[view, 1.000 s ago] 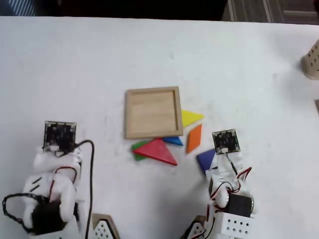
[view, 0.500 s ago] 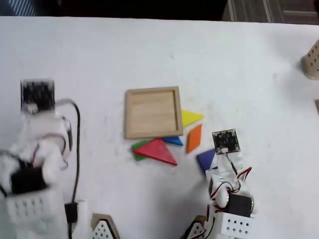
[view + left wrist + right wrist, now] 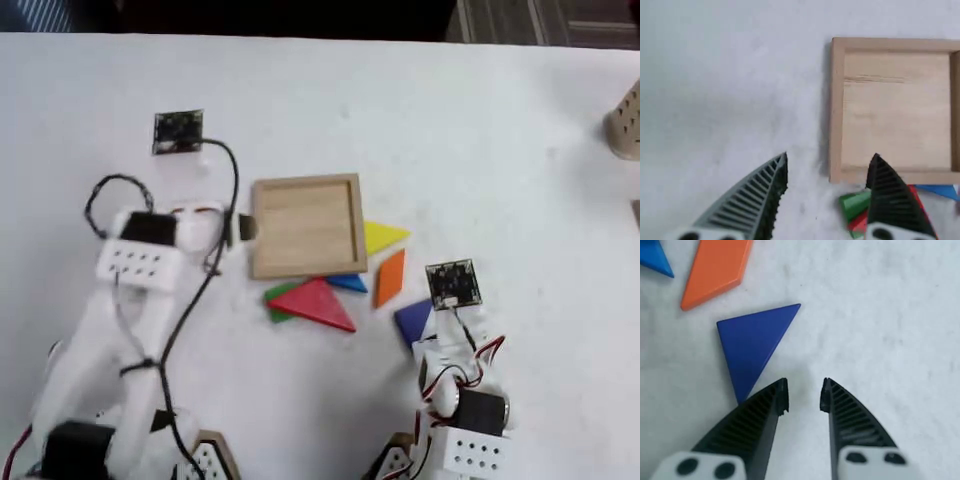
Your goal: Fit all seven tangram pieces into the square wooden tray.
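Tray corner (image 3: 836,174) seemingly between left jaws

pieces (image 3: 315,303) crowd tray (image 3: 256,232) near edge, open table (image 3: 420,110) beyond

No text, label, number or sign can be read on the tray, the pieces, the arms or the table.
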Available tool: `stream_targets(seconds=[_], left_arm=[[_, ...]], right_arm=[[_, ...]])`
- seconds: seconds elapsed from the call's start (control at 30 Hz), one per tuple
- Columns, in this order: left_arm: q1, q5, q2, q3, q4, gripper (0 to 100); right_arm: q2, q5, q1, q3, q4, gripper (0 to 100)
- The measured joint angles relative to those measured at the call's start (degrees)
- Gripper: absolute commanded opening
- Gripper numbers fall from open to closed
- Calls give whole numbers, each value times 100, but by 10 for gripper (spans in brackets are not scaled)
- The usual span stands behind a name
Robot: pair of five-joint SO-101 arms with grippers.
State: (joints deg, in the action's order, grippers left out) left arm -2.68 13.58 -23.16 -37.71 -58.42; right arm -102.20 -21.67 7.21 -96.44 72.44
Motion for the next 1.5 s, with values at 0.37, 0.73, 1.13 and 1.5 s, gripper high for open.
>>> stream_targets(seconds=[0.37,0.73,1.13,1.5], left_arm=[[-35,158,1837,44,1732,268],[-158,158,3165,1046,1609,267],[70,202,4053,2013,668,267],[1020,202,4105,2154,70,267]], right_arm=[[0,0,0,0,0,120],[0,0,0,0,0,120],[0,0,0,0,0,120],[0,0,0,0,0,120]])
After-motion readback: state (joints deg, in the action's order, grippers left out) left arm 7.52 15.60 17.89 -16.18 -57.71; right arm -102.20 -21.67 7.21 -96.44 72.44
